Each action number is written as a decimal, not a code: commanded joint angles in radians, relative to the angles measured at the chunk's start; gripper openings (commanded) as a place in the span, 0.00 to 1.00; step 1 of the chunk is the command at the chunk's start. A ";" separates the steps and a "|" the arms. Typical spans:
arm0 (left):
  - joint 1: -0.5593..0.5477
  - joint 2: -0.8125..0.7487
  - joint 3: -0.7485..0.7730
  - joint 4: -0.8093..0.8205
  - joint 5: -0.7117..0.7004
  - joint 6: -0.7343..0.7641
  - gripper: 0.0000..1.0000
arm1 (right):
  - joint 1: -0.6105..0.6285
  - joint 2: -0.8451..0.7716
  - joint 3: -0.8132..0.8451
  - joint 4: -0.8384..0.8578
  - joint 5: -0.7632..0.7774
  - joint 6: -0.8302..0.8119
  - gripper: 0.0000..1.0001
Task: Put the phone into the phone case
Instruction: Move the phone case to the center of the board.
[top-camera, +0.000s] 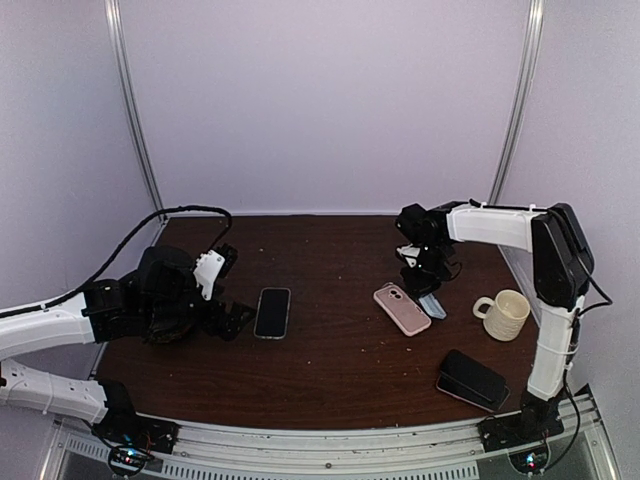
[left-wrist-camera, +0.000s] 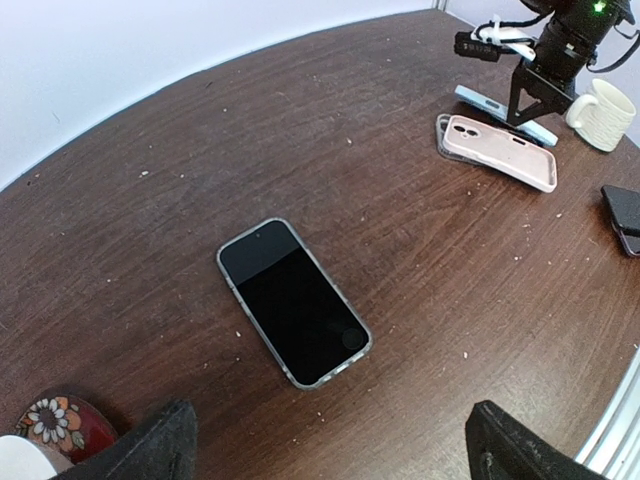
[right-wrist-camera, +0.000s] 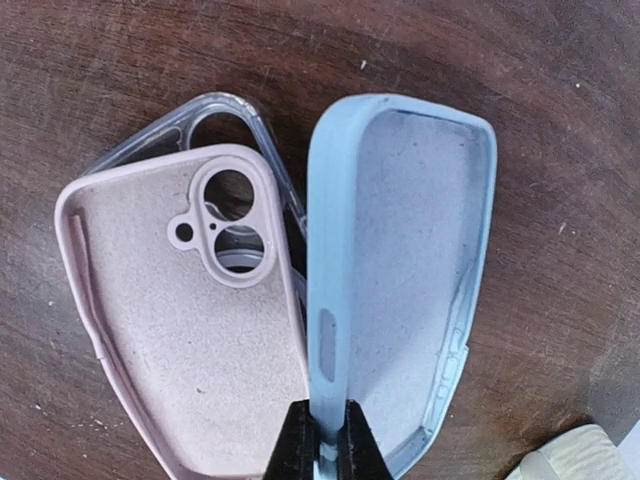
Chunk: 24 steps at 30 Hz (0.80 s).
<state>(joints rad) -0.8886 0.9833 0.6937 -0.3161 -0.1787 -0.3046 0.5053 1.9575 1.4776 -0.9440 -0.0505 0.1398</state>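
Note:
The black-screened phone (top-camera: 272, 312) (left-wrist-camera: 293, 300) lies face up on the dark wooden table, left of centre. My left gripper (top-camera: 232, 288) (left-wrist-camera: 335, 450) stands open just to the phone's left, its fingers wide apart with nothing between them. Three phone cases lie at the right: a light blue phone case (top-camera: 432, 305) (right-wrist-camera: 400, 260), a pink one (top-camera: 402, 309) (right-wrist-camera: 190, 340) and a clear one (right-wrist-camera: 215, 115) partly under the pink. My right gripper (top-camera: 425, 290) (right-wrist-camera: 325, 445) is shut on the side wall of the light blue case, which lies with its inside facing up.
A cream mug (top-camera: 505, 314) (left-wrist-camera: 605, 112) stands right of the cases. A flat black object (top-camera: 472, 380) lies near the front right corner. A red floral item (left-wrist-camera: 55, 425) shows at the lower left of the left wrist view.

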 joint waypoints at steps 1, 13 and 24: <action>0.008 0.001 0.017 0.019 0.014 0.015 0.97 | 0.038 -0.102 0.054 -0.086 0.055 0.045 0.00; 0.008 -0.013 0.012 0.023 0.030 0.005 0.98 | 0.515 -0.245 -0.148 0.046 0.001 0.596 0.00; 0.009 -0.077 -0.013 0.027 0.024 -0.001 0.98 | 0.681 0.012 -0.105 0.324 -0.113 0.796 0.17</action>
<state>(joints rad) -0.8886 0.9375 0.6937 -0.3161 -0.1604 -0.3050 1.1851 1.9133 1.3426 -0.7628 -0.0799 0.8463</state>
